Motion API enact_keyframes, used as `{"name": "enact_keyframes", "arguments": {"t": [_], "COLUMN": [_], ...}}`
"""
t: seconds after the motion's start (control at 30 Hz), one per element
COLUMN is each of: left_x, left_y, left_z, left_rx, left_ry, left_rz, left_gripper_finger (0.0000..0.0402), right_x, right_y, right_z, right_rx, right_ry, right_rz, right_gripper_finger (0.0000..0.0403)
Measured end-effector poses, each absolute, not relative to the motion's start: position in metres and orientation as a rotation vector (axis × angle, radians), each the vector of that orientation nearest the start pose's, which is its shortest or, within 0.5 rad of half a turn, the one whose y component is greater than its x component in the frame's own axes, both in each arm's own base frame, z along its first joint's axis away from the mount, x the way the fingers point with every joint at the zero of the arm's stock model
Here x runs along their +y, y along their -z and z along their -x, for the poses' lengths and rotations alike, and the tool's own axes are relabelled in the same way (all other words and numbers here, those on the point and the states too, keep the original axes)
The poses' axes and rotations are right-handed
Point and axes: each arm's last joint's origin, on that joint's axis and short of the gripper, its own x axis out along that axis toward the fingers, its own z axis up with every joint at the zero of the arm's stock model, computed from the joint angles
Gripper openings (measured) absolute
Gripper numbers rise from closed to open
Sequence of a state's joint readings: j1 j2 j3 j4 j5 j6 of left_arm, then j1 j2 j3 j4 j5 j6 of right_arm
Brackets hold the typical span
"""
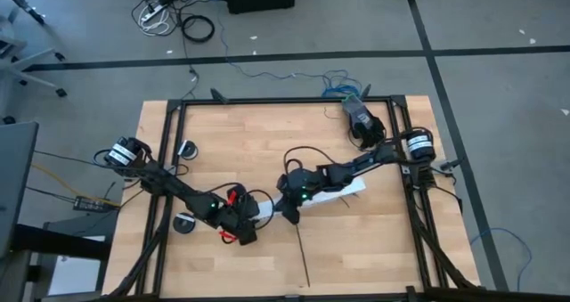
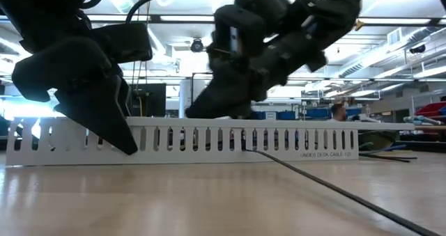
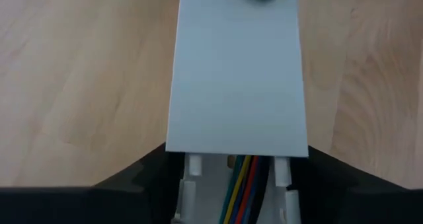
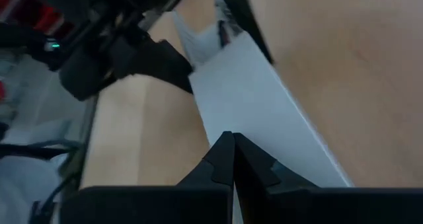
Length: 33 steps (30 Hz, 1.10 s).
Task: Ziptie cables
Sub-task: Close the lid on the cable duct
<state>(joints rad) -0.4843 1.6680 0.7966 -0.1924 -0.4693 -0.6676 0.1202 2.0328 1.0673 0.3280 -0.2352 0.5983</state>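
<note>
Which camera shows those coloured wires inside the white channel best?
The left wrist view: the cables show as coloured strands running inside the white channel, under its cover. In the high view the arms hide them; the low view shows only the channel's slotted side; the right wrist view shows mainly the cover.
</note>
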Motion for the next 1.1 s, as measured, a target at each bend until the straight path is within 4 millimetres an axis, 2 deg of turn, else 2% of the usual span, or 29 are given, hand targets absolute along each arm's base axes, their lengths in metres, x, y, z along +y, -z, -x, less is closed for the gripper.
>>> {"name": "enact_keyframes", "arguments": {"t": [0.13, 0.4, 0.67, 0.8, 1.1], "left_x": [-0.125, -0.126, -0.128, -0.134, -0.136], "left_y": [-0.135, -0.144, -0.164, -0.163, -0.148], "left_z": [-0.266, -0.265, -0.241, -0.235, -0.238], "left_rx": [0.905, 0.907, 0.955, 0.957, 0.994], "left_ry": [-0.290, -0.239, -0.261, -0.268, -0.298], "left_rz": [0.136, 0.130, 0.124, 0.113, 0.100], "left_gripper_finger": [0.0248, 0.0297, 0.0300, 0.0300, 0.0300], "right_x": [0.058, 0.058, 0.055, 0.053, 0.052], "right_y": [-0.110, -0.112, -0.112, -0.112, -0.113], "right_z": [-0.413, -0.413, -0.413, -0.413, -0.414], "right_rx": [0.709, 0.714, 0.717, 0.716, 0.715], "right_ry": [-0.151, -0.168, -0.156, -0.158, -0.185], "right_rz": [-0.591, -0.586, -0.588, -0.593, -0.612], "right_gripper_finger": [0.0000, 0.0000, 0.0000, 0.0000, 0.0000]}}
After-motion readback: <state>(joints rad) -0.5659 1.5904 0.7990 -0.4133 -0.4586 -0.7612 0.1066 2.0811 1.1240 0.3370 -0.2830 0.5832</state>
